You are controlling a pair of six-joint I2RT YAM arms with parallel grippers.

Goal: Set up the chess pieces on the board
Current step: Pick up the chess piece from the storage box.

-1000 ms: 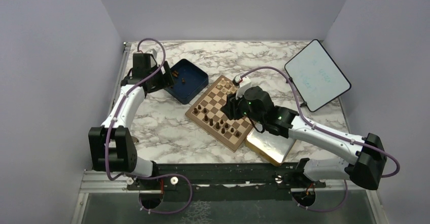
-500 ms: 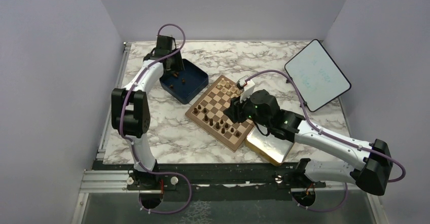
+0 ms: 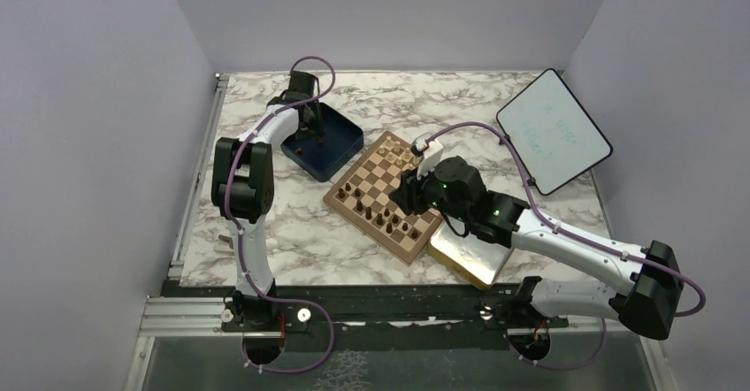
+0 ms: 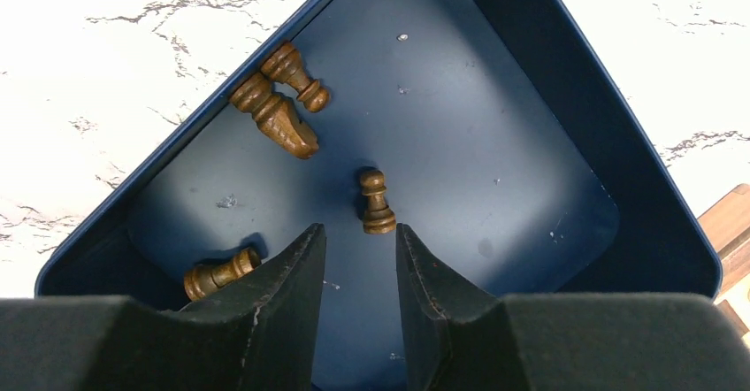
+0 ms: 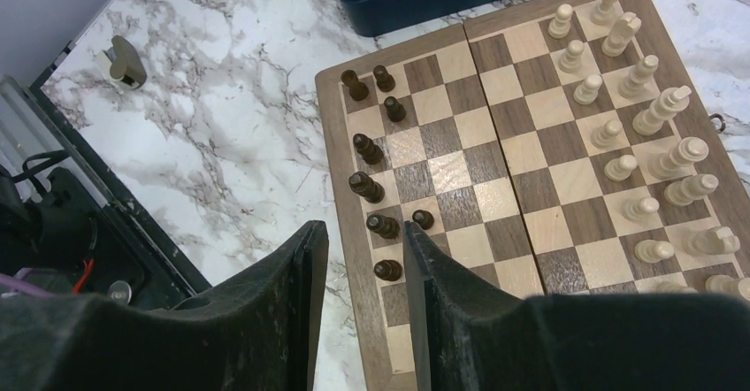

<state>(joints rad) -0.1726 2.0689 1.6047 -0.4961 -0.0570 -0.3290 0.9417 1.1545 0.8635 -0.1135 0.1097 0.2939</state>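
Left gripper point(image 4: 358, 232) is hovering inside the dark blue box point(image 4: 566, 99), jaws partly apart, gripping nothing. Nearest chess piece point(image 4: 378, 202) is sitting mid-frame, just ahead of the jaws, long axis in line with their gap.

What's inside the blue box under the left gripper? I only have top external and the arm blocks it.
Observer: Four dark chess pieces in the blue box: all lying down.
Operator: Left gripper on any of them?
Observer: No. The left gripper is open with nothing between its fingers; the pawn sits just past the tips.
Operator: Right gripper carrying a piece?
Observer: No. The right gripper is open and empty above the board, over its dark-piece side.
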